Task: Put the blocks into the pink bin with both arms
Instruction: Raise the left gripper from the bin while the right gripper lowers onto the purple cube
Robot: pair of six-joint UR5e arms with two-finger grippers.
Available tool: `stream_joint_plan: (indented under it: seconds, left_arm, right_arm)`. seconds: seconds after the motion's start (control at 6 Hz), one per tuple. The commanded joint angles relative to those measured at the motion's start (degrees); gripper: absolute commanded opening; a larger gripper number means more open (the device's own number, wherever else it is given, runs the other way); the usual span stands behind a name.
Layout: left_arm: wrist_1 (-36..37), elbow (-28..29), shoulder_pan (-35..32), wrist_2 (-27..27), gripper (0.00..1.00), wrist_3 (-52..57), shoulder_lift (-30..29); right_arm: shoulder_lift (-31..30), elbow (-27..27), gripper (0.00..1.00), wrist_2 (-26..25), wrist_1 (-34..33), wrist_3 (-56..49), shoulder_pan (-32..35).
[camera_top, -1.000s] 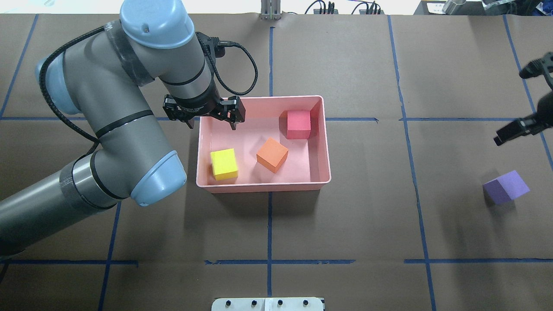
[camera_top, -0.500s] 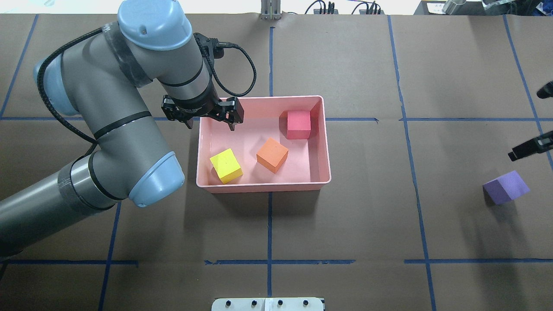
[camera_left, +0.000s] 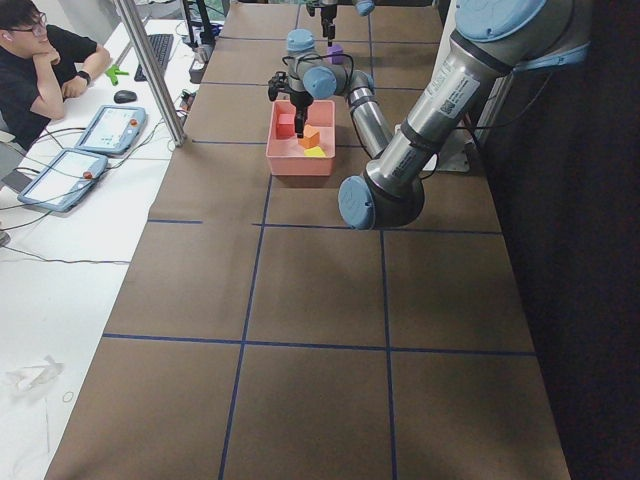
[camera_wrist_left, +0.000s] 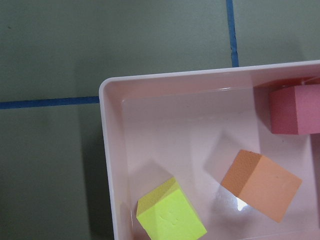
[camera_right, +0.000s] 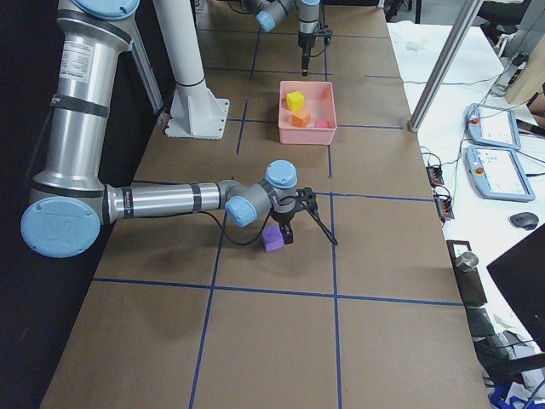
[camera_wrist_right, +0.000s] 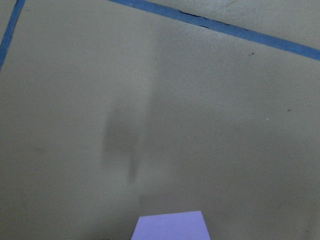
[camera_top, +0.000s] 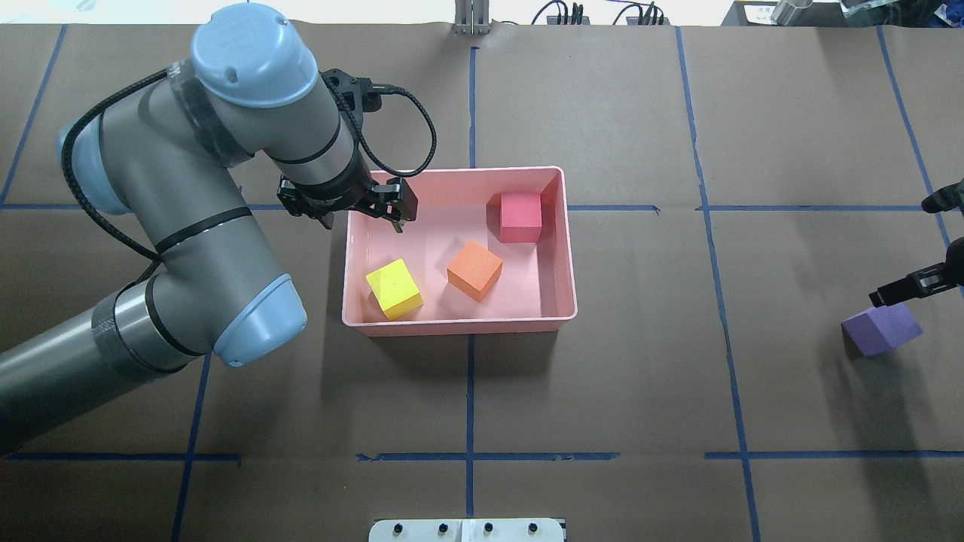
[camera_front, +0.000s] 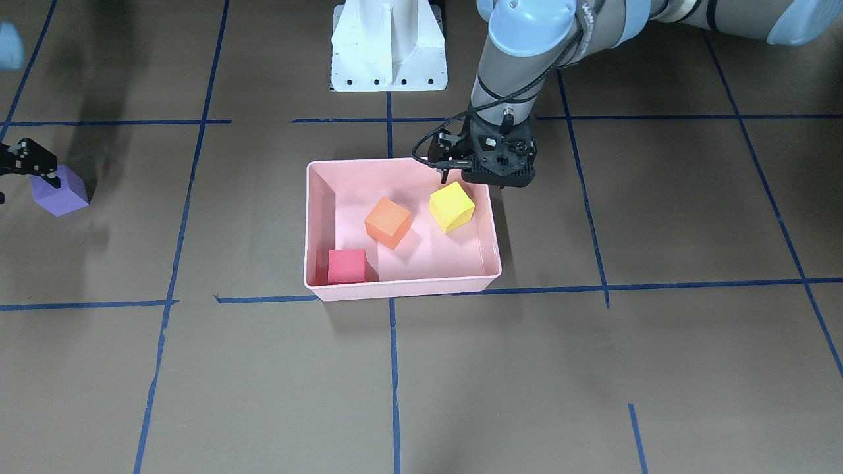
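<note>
Overhead exterior showed me the left claw (camera_top: 363, 221) spread empty astride the bin's (camera_top: 459, 325) far-left rim corner. The yellow block (camera_top: 394, 288), orange block (camera_top: 474, 269) and red block (camera_top: 521, 217) lay inside, apart from it. The right claw (camera_top: 900, 250) hung spread just beside the purple block (camera_top: 881, 330), with open table (camera_top: 678, 376) around.

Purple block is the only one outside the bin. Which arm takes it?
Right. Its jaws hang beside the purple block; the left arm is at the pink bin, much farther away.

Nothing could be read in any view; the right arm (camera_right: 81, 111) bore small dark marks like lettering on its upright tube. They were too small to make out.
</note>
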Motion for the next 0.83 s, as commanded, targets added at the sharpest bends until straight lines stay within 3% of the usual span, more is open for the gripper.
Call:
stream_joint_plan:
  seconds: [0.0, 0.67]
  left_arm:
    - [-1.0, 0.2, 0.0, 0.0, 1.00, 0.2, 0.9]
    - [-1.0, 0.3, -0.1, 0.1, 1.00, 0.3, 1.4]
  right_arm:
    - [-0.1, -0.2, 1.00, -0.4, 0.9, 0.6, -1.4]
    - [-0.6, -3.6, 1.00, -3.4, 0.9, -1.0, -5.8]
